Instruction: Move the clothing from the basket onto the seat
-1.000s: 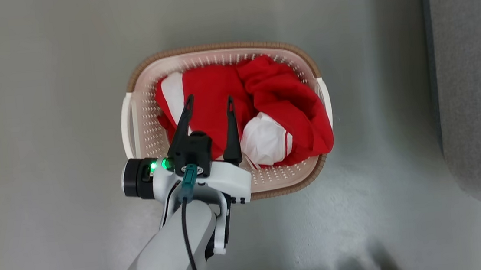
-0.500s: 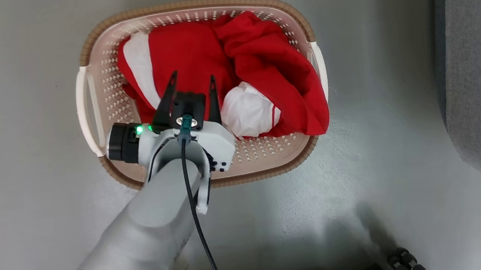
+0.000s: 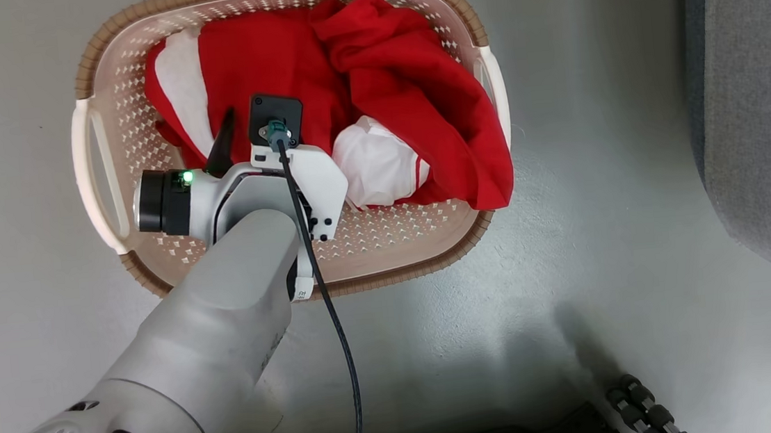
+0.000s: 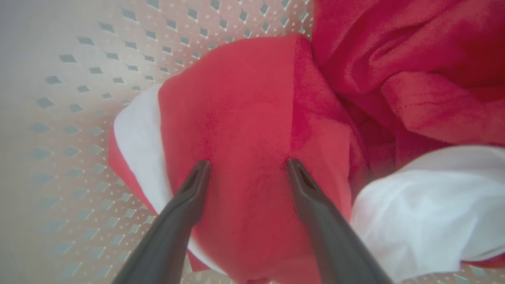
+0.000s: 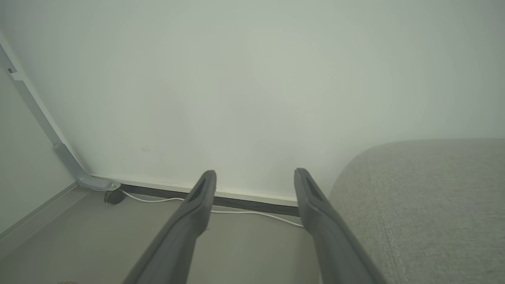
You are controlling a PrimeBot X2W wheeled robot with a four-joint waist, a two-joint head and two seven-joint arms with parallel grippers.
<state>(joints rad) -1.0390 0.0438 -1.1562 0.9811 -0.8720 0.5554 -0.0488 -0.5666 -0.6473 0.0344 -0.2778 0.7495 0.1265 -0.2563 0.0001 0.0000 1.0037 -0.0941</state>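
The cream basket (image 3: 93, 179) with a brown rim stands on the grey floor and holds the crumpled red and white clothing (image 3: 402, 89). My left arm reaches down into it. One dark finger (image 3: 222, 147) shows beside the wrist; the other is hidden behind the wrist. In the left wrist view my left gripper (image 4: 246, 163) is open, its tips at a flat red fold of the clothing (image 4: 244, 110) with a white stripe, and the perforated basket wall (image 4: 71, 98) lies to the left. My right gripper (image 5: 254, 173) is open and holds nothing, beside the grey seat (image 5: 426, 205). The seat (image 3: 760, 107) lies at the right edge.
A white cable (image 5: 252, 213) runs along the baseboard of a pale wall, and a grey metal bar (image 5: 67, 157) slants down to the floor at the left. A dark ribbed object (image 3: 643, 414) sits at the bottom right of the head view.
The head camera has dropped closer, so the basket looks larger and higher in view. My left gripper has tipped steeply down into the basket onto the red fabric, still open.
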